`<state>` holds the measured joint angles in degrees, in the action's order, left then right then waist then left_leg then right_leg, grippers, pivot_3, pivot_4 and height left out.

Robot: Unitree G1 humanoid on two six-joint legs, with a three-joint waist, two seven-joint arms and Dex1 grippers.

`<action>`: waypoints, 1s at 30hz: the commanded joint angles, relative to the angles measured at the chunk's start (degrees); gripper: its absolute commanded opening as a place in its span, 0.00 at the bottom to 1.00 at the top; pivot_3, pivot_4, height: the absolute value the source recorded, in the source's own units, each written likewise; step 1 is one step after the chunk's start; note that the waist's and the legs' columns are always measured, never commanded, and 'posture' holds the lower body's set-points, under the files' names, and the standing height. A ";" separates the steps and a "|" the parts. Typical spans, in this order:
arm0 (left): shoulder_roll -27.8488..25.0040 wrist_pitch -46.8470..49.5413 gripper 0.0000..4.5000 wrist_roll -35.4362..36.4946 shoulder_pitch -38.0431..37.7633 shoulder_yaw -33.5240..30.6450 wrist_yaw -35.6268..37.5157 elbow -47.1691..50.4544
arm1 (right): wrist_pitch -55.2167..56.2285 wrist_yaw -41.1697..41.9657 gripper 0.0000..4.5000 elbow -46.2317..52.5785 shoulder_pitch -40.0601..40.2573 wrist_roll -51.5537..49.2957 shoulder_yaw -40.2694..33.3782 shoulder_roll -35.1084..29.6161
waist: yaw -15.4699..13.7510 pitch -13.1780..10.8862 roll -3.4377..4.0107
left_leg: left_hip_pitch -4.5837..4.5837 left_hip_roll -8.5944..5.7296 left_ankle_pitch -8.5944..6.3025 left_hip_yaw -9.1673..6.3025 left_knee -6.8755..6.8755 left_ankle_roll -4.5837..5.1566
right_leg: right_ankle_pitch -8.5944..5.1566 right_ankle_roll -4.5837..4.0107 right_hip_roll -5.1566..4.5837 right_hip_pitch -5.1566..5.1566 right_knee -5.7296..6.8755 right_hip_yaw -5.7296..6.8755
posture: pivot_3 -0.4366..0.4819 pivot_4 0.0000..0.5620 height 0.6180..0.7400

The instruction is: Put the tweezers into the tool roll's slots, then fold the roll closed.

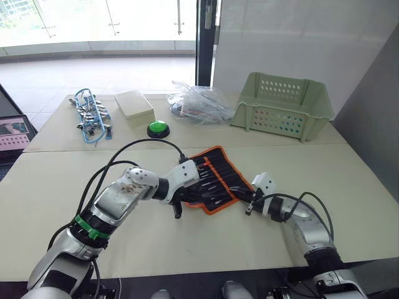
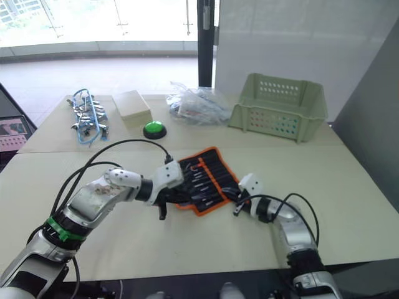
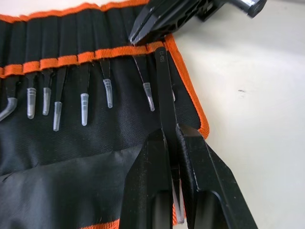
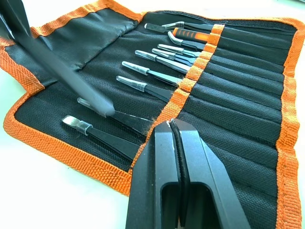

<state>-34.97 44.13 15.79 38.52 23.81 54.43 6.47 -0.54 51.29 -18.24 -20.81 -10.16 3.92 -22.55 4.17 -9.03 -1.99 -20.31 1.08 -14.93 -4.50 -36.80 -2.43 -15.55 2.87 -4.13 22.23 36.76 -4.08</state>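
Observation:
The tool roll [image 1: 217, 171] lies unrolled on the table, black fabric with orange edging. Several tweezers [image 4: 143, 71] with clear tip caps sit in its slots. My left gripper [image 3: 170, 131] is shut on one dark tweezer [image 3: 164, 86], whose far end is still in the air, short of the orange band of the end slot by the roll's edge. My left gripper [image 1: 198, 196] is over the roll's near left part. My right gripper [image 4: 170, 125] is shut, its tips resting on the orange slot band. My right gripper [image 1: 245, 200] is at the roll's near right corner.
A pale green basket [image 1: 283, 103] stands at the back right. A plastic bag [image 1: 199, 103], a green button [image 1: 158, 129], a white box [image 1: 134, 103] and a blue-and-silver bundle [image 1: 92, 115] line the far table. A screen [image 1: 14, 132] sits at the far left.

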 commanded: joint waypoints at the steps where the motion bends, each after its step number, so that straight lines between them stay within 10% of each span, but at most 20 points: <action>1: 0.73 -1.11 0.01 -1.41 2.22 -1.97 -0.98 -0.90 | -2.40 0.38 0.00 -1.06 2.43 1.73 3.02 0.47 | -0.03 0.00 0.00 | -0.01 0.00 0.00 0.00 0.00 0.00 | 0.00 0.00 -0.01 0.00 0.00 0.00 | 0.48 0.27 1.00; 30: 14.52 -10.42 0.01 -12.22 7.57 2.11 -4.06 -19.50 | -2.16 -0.14 0.00 -1.12 2.59 1.57 2.63 0.02 | -0.32 0.00 -0.01 | -0.01 -0.06 0.00 0.00 -0.08 0.00 | 0.00 0.00 -0.07 -0.04 0.02 0.01 | 0.48 0.27 1.00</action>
<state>-21.51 36.36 5.10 44.22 25.54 50.88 -11.54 -0.77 50.21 -17.41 -20.13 -10.19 3.78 -22.79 3.86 -9.03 -2.00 -20.32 1.01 -14.92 -4.50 -36.88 -2.42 -15.55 2.87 -4.20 22.19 36.77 -4.07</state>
